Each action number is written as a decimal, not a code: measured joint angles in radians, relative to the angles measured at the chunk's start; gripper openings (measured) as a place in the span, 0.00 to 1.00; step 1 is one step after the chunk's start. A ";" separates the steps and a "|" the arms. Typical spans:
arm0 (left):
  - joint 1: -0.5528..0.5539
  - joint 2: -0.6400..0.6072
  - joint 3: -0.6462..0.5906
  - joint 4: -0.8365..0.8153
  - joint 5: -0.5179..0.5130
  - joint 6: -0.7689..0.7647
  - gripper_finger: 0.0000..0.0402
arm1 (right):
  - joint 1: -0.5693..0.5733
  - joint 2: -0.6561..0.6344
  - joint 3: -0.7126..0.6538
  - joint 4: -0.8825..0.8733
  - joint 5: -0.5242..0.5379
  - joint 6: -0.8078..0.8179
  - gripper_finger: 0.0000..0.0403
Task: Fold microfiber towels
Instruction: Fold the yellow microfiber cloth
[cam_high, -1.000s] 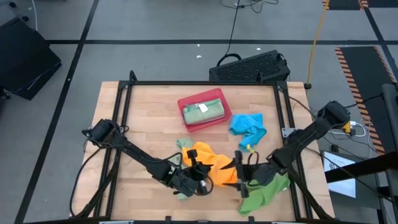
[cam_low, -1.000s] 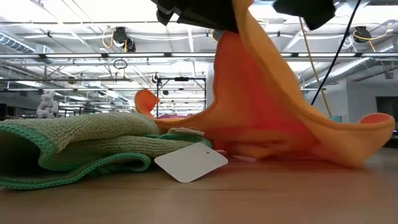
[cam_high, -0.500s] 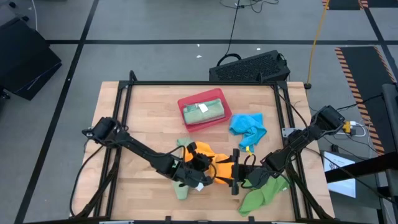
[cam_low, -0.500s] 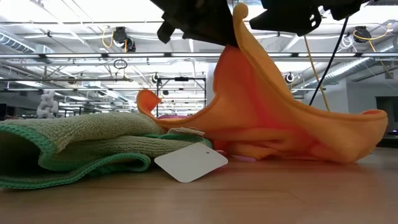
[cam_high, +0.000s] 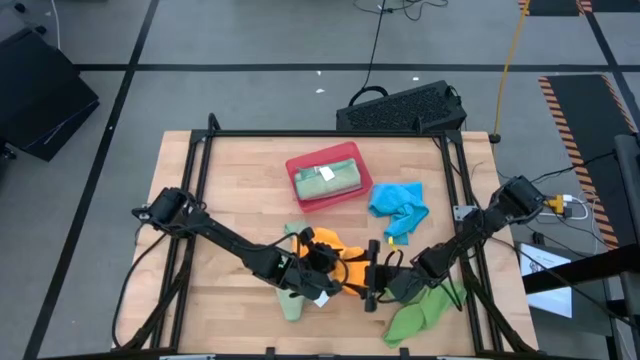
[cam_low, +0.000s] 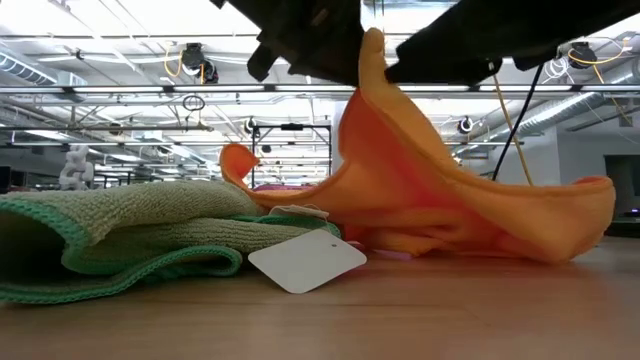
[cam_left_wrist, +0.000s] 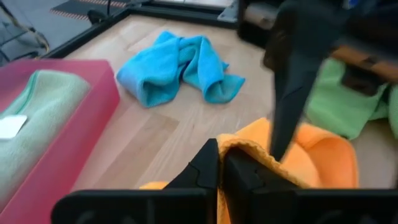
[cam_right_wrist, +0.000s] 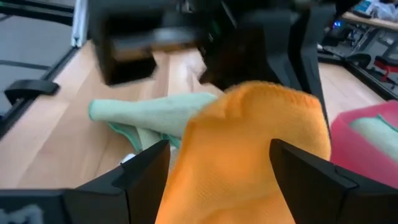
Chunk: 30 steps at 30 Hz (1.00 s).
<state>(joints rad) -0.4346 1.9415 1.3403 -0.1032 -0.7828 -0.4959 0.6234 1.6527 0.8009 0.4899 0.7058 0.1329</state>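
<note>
Orange microfiber towel (cam_high: 345, 268) lifts off the tabletop (cam_high: 240, 185) just in front of the red tray (cam_high: 297, 180), its raised edge pinched in the closed left end effector (cam_left_wrist: 221, 167). Beside it, the right end effector (cam_right_wrist: 219, 163) stands partly open, fingers straddling the same cloth without gripping it.

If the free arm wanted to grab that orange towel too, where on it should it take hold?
Probably the raised edge of the orange towel. The left gripper, shut on it, holds one part up, so the cloth hangs like a tent. The right gripper is open with the hem between its fingers; closing there, coming from the table's right side, catches a single layer.
</note>
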 joint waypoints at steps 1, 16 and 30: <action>0.001 0.000 0.000 -0.015 0.000 -0.015 0.04 | 0.000 0.000 0.000 0.007 -0.001 -0.006 0.66; 0.007 0.000 0.000 0.003 0.061 -0.067 0.04 | -0.003 0.000 0.000 0.007 -0.003 -0.013 0.66; 0.007 0.000 0.000 0.001 0.067 -0.064 0.03 | -0.016 0.001 0.000 0.007 -0.002 0.043 0.66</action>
<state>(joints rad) -0.4277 1.9419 1.3403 -0.1020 -0.7153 -0.5594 0.6075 1.6535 0.8009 0.4969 0.7040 0.1762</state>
